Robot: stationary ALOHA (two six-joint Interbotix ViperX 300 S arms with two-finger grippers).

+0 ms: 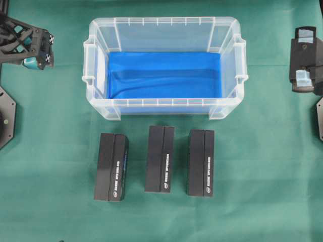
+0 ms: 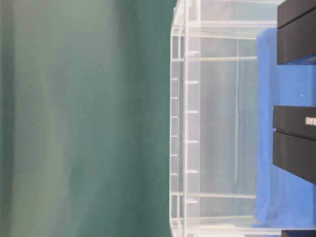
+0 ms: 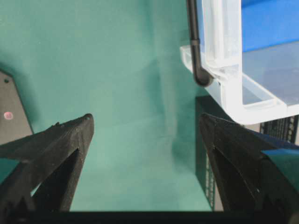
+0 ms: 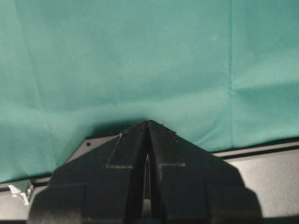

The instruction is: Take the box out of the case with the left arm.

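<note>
Overhead, the case point(image 1: 165, 75) sat at the middle-back of the worktop point(image 1: 60, 151), w/ nothing in it but the bright blue lining point(image 1: 164, 75) on its floor. Three black boxes lay on the green cloth just in front of the case, side by side, long sides parallel, not touching each other: left box point(image 1: 111, 167), middle box point(image 1: 159, 159), right box point(image 1: 201, 162). All three were outside the case, near its front wall but apart from it.

Left pincer point(image 1: 39, 50) hung off to the left of the case, level w/ its back half, well apart from the boxes. In the left wrist view its fingers point(image 3: 56, 158) stood spread wide w/ only green cloth between them, gripping nothing; a corner of the case rim point(image 3: 243, 100) showed up-right of them, and part of a black box point(image 3: 205, 158) under that corner.

Right pincer point(image 1: 304, 60) was parked to the right of the case, also clear of it. Right wrist view showed its fingers point(image 4: 133, 154) pressed together, holding nothing, over bare cloth.
</note>
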